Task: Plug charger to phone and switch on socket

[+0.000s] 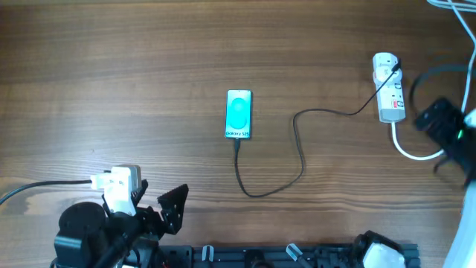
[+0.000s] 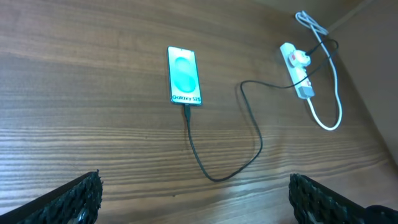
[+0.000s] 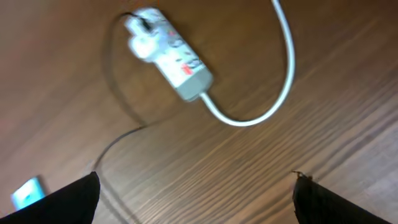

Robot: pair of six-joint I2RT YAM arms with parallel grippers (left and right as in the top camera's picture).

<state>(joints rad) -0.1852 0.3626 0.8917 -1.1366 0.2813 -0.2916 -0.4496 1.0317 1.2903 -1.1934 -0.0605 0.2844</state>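
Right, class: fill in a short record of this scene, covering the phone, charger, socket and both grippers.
phone: flat on table, teal screen up
charger: connector at phone's lower edge, plug in socket
socket: right side of table; switch state unclear
left gripper: open, empty
right gripper: open, empty, near socket

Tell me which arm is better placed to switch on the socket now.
Right. The right gripper sits close beside the socket, which lies directly ahead in its wrist view. The left gripper is far off, beyond the phone, where the charger already appears plugged in.
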